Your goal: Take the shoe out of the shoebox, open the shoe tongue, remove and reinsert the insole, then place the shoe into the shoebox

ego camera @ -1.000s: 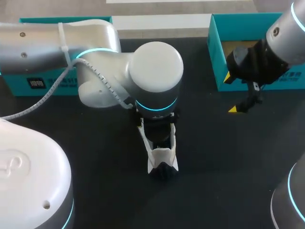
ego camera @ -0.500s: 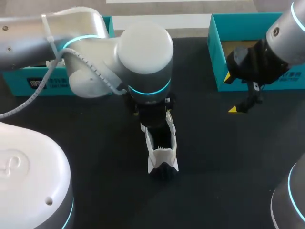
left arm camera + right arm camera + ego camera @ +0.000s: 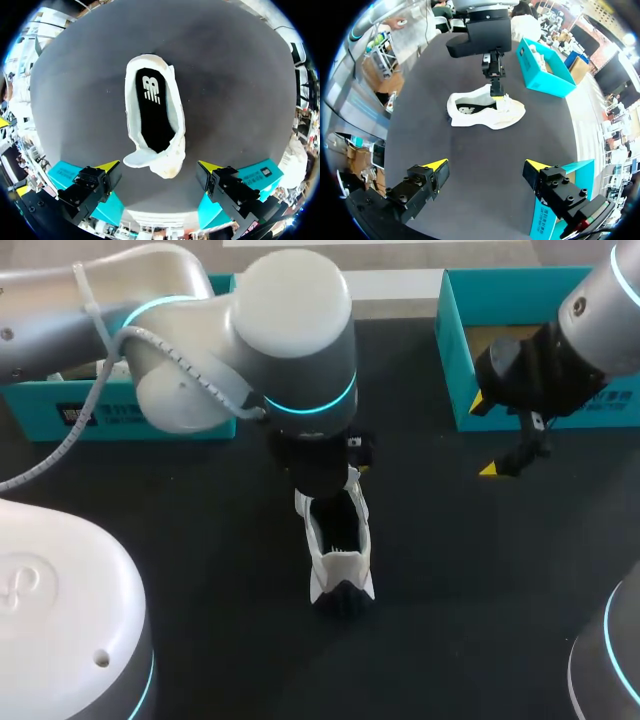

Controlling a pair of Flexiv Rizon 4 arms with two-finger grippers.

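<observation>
The white shoe (image 3: 172, 107) stands with its black insole (image 3: 154, 112) inside; the left gripper (image 3: 159, 166), spread and empty, has pulled back from it; right gripper (image 3: 486, 164) also spread

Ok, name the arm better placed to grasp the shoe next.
Left, probably: its open hand hangs above the shoe, while the right hand sits off beside the teal shoebox, apart from it.

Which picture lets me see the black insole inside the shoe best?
The left wrist view: it looks straight into the white shoe, so most of the black insole shows. In the head view the left arm hides part of it. The right wrist view sees the shoe side-on, just a sliver of insole.
</observation>
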